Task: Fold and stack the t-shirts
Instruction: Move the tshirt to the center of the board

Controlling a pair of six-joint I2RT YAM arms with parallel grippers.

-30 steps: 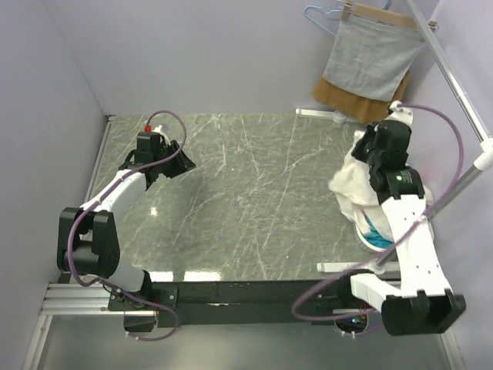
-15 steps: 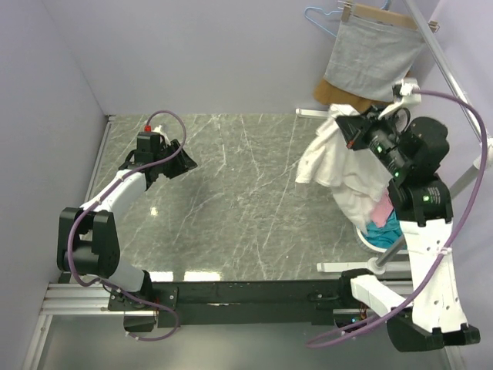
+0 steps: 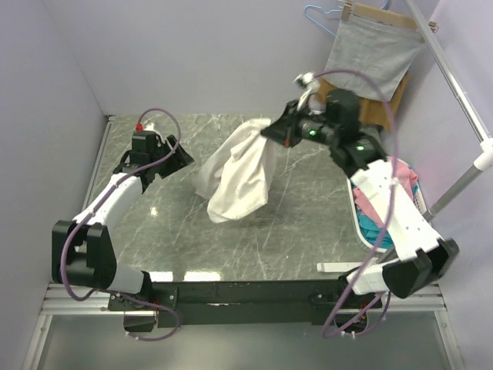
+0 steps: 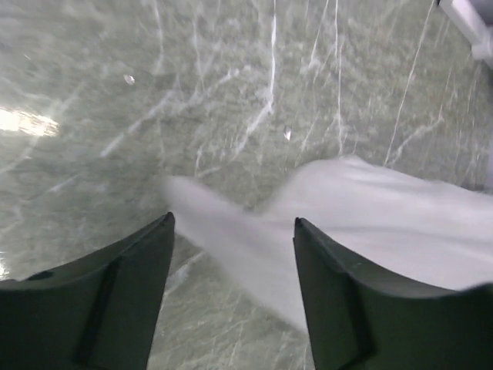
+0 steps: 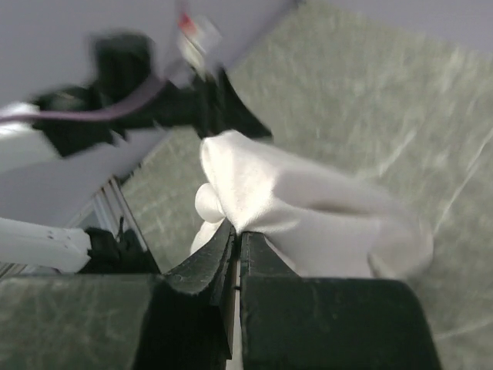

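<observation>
Over the middle of the marble table (image 3: 308, 231) the white t-shirt (image 3: 240, 173) hangs in a loose bunch, its top pinched between the closed jaws of the right gripper (image 5: 236, 231). Just left of it the left gripper (image 4: 233, 223) points at the cloth's edge, jaws apart. A heap of pink and blue clothes (image 3: 400, 181) lies at the right edge, and a grey cloth (image 3: 373, 50) hangs behind. Bare marble runs along the near edge.
</observation>
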